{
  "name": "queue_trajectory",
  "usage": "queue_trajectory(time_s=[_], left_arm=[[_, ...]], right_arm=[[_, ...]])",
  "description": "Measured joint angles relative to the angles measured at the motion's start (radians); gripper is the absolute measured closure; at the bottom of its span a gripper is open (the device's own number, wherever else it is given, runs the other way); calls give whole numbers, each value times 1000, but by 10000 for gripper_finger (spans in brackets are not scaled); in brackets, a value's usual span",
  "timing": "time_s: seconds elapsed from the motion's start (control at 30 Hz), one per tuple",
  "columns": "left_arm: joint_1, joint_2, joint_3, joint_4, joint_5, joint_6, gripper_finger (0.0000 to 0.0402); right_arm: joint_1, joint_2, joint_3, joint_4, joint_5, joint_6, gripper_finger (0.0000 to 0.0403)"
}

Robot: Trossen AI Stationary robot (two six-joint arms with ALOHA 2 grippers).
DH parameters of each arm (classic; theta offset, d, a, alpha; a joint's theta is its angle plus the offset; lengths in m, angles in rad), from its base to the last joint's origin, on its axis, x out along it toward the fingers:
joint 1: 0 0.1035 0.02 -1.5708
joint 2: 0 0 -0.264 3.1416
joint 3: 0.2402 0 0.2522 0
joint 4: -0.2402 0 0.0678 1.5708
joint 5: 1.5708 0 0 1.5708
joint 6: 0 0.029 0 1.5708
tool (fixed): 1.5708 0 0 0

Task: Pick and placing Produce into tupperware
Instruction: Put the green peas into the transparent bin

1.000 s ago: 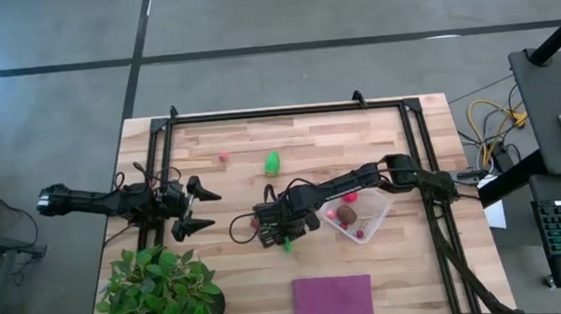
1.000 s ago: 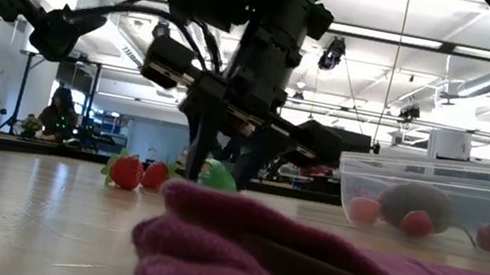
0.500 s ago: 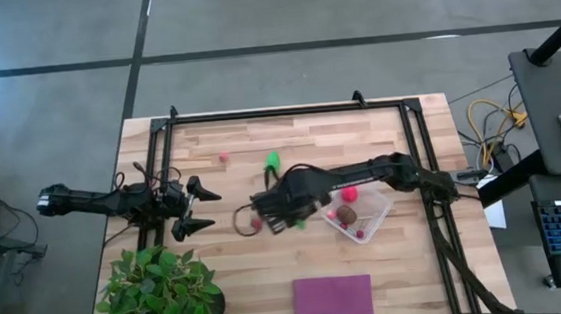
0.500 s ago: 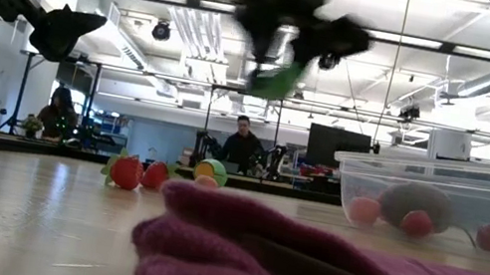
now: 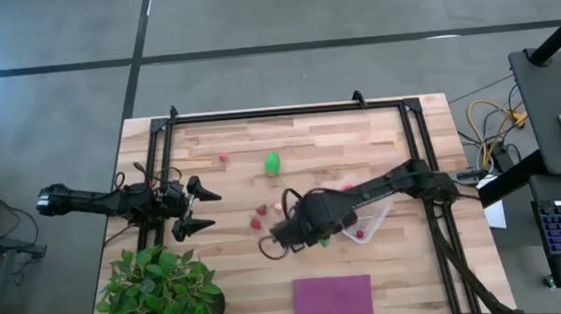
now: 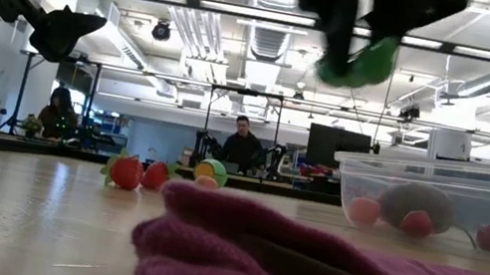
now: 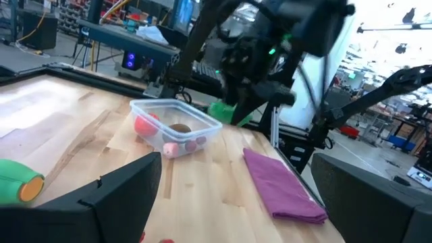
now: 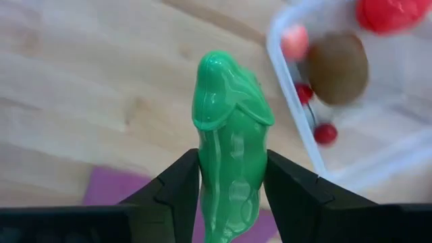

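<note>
Right now it's the carry step: the tupperware (image 5: 366,217) sits right of centre, the right gripper (image 5: 312,237) just beside its edge, raised, pinching a green piece (image 8: 229,165). Next, I'd guess, swing over the rim and release.

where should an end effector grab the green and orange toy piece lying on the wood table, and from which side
Grip the green and orange oval toy piece across its narrow middle, coming straight down from above. It lies flat on the bare wooden table with open space all around, so the fingers can straddle its short width. The left end effector is open, idle and nearer; the right end effector is busy, shut on the green pod-shaped toy vegetable.
</note>
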Motion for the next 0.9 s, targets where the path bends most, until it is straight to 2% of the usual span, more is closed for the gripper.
queue_trajectory(time_s=[0.2,0.47,0.57,0.67,0.77,0.9], left_arm=[[0,2,0,0,0,0,35],[0,3,0,0,0,0,35],[0,3,0,0,0,0,35],[0,3,0,0,0,0,35],[0,3,0,0,0,0,35],[0,2,0,0,0,0,35]], right_arm=[[42,-115,-163,4,47,135,262],[-49,-426,-516,29,93,170,263],[-97,-559,-651,142,92,174,263],[-124,-653,-803,322,43,166,264],[-126,-687,-937,446,1,186,264],[-116,-689,-1048,472,-38,211,264]])
